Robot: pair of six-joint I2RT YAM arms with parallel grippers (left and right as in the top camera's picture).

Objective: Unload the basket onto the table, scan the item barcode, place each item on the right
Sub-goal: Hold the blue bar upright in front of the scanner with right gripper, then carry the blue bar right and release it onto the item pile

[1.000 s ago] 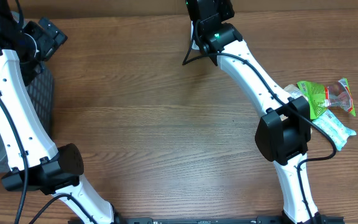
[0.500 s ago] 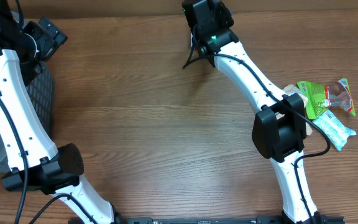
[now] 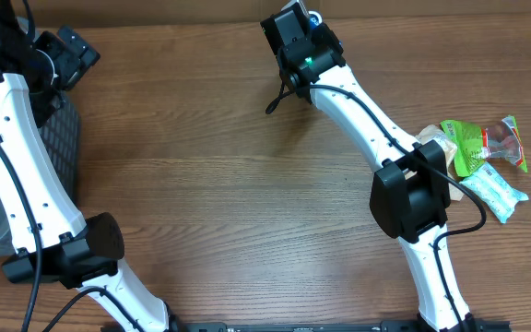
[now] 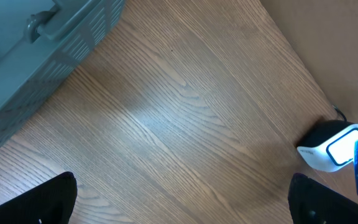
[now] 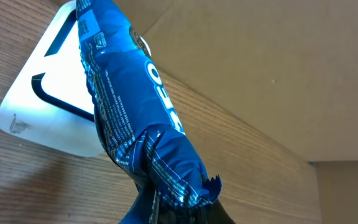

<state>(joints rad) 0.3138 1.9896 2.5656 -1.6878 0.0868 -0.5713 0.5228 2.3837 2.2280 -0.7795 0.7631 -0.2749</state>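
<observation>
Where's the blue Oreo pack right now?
In the right wrist view, the blue Oreo pack is clamped in the right gripper, close to the white scanner at the far edge of the table.

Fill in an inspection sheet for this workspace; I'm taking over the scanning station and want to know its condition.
Surface: wooden table, no damage seen.
Job's things: blue Oreo packet held in front of the white scanner at the far edge.
Clutter: green packet and white packet at the right edge; grey basket on the left.
Grippers: right gripper shut on the Oreo packet; left gripper open, holding nothing.
Cables: black cable looping off the right arm.
Surroundings: cardboard wall behind the table.
</observation>
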